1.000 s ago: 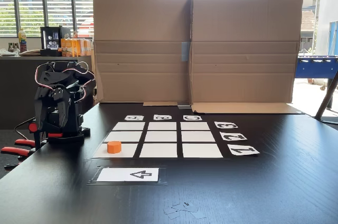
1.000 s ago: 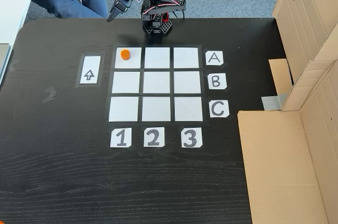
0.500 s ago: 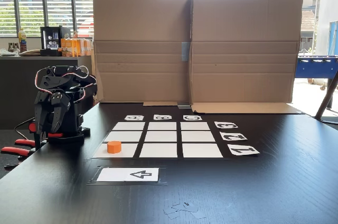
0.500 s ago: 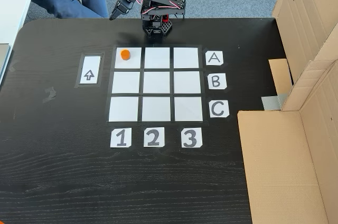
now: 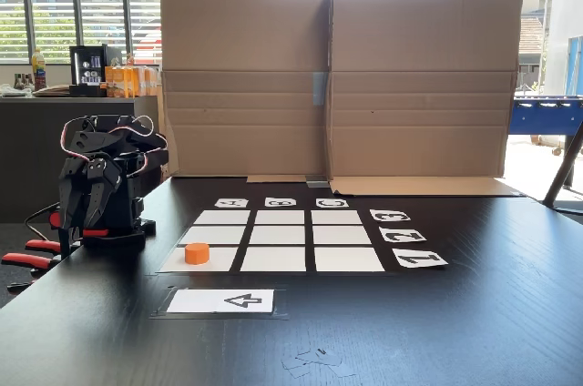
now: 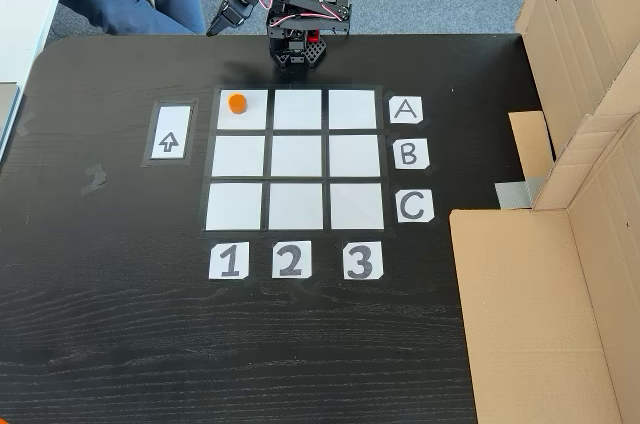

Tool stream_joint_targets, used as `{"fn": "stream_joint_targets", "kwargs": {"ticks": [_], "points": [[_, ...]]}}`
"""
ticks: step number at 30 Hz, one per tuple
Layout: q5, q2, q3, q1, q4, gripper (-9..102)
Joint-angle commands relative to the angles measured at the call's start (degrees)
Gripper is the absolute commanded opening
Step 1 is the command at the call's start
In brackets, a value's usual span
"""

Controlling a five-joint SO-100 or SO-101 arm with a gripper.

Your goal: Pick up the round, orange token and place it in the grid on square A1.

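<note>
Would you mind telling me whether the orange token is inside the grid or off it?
Inside. The token sits flat on square A1 of the grid, the corner cell aligned with the A and 1 cards.

bright daylight from blown-out windows (image 5: 82, 4); sharp focus; sheen on table (image 5: 474, 313).

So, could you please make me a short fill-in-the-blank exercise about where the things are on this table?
1. The orange token lies on the grid cell in row A and column ____.
2. The white card beside the grid shows a black ____.
3. The gripper is folded back near the arm's base and holds ____.
4. Behind the table in a fixed view stands a wall of brown ____.

Missing words: 1; arrow; nothing; cardboard
</note>
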Motion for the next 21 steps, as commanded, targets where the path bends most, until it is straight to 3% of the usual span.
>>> {"fn": "stream_joint_targets", "kwargs": {"ticks": [1,21], "points": [[0.35,0.79,-0.09,0.53,0.09,14],[0.44,4.13,1.58,0.53,-0.35,14]]}}
